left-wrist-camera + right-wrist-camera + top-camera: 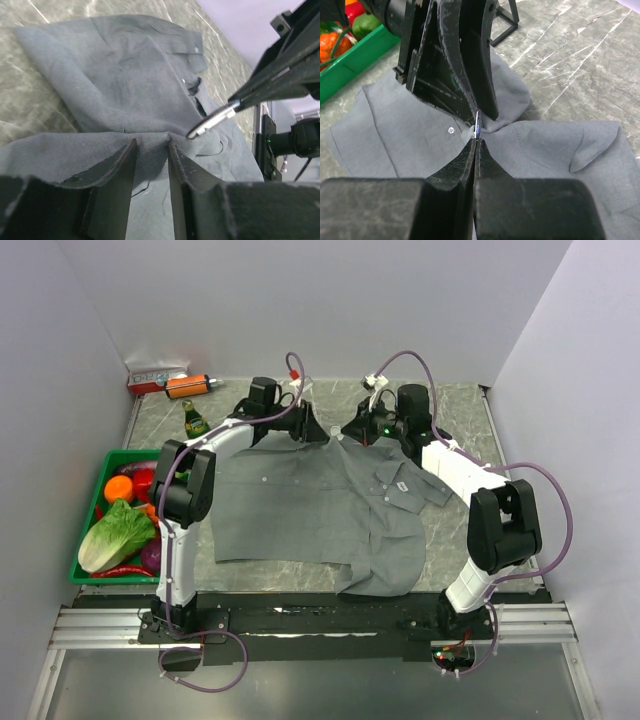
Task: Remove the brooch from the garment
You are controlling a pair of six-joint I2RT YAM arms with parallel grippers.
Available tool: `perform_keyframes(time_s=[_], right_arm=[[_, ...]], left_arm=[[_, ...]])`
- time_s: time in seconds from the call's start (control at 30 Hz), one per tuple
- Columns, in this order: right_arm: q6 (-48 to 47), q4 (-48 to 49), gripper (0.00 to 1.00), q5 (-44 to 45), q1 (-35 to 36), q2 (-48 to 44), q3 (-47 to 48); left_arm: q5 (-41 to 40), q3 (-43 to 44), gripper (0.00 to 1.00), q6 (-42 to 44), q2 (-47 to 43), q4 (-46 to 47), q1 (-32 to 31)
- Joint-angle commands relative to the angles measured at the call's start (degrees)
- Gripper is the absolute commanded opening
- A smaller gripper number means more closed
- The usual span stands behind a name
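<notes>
Grey shirt [310, 510] spread flat at frame centre; left gripper [151, 143] hovers part open over the cloth; right gripper [476, 141] clamps the brooch [476, 126] edge-on beside it, likely for pulling free

No legible text; label [401, 483] on garment [300, 515], box [157, 378] print too small.

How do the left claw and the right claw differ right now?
The left claw hovers over the shirt, its jaws slightly apart. The right claw is closed tight on the brooch, held edge-on. Only the right is gripping, tips close together.
</notes>
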Motion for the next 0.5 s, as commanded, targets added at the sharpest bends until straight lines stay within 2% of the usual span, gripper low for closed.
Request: perform_keyframes(time_s=[0.0, 0.2, 0.4, 0.47], right_arm=[[2.39, 5.03, 0.00, 1.20, 0.76, -0.26, 1.76], [-0.33, 5.64, 0.00, 6.47, 2.34, -0.16, 1.77], [-1.30, 5.21, 0.00, 6.39, 3.22, 0.54, 0.10], [-1.21, 4.59, 0.00, 6.39, 3.39, 0.63, -0.34]], left_arm=[[4.35, -1.75, 0.36, -0.14, -2.12, 1.96, -1.57], [3.39, -1.75, 0.28, 2.76, -4.14, -1.38, -3.77], [1.28, -1.76, 0.29, 3.90, -4.50, -2.61, -3.77], [0.31, -0.97, 0.30, 6.36, -5.02, -6.46, -3.25]])
